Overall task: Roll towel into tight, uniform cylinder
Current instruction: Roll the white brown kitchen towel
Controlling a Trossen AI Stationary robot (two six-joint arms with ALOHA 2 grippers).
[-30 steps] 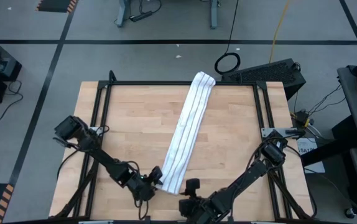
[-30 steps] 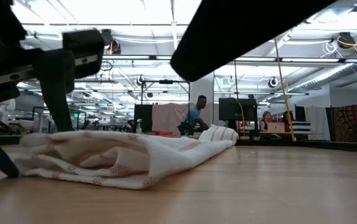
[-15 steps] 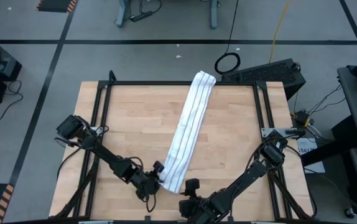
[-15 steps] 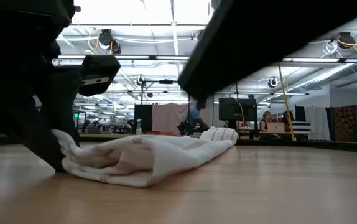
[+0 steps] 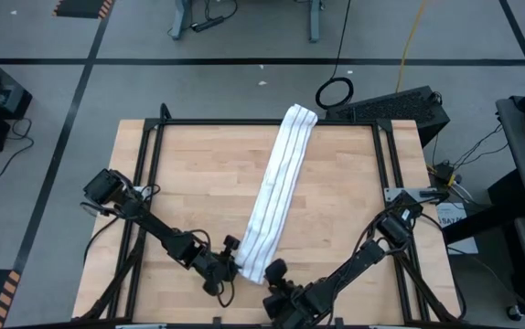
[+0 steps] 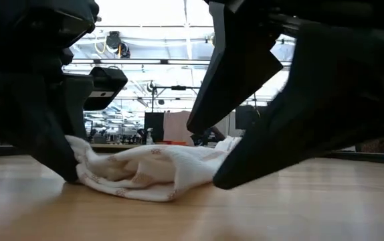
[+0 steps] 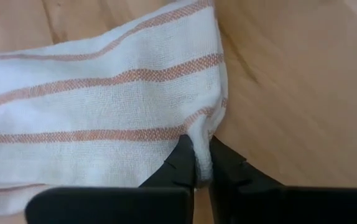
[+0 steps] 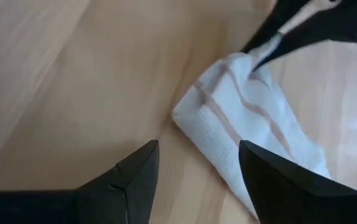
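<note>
Two grippers | left gripper (image 7: 202, 167) pinching towel (image 5: 274, 196) corner | right gripper (image 8: 198, 163) spread, beside it

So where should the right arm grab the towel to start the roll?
Probably the free near corner of the towel, opposite the corner the left gripper already pinches. The right gripper hangs open before that folded end, so coming in low along the table suits it.

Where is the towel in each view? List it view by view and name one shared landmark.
High view: the towel, long strip down the table's middle.
Low view: towel, bunched near end, left of centre.
Left wrist view: towel fills the upper left.
Right wrist view: towel corner, right of centre.
Shared landmark: left gripper pinching the near corner.
</note>
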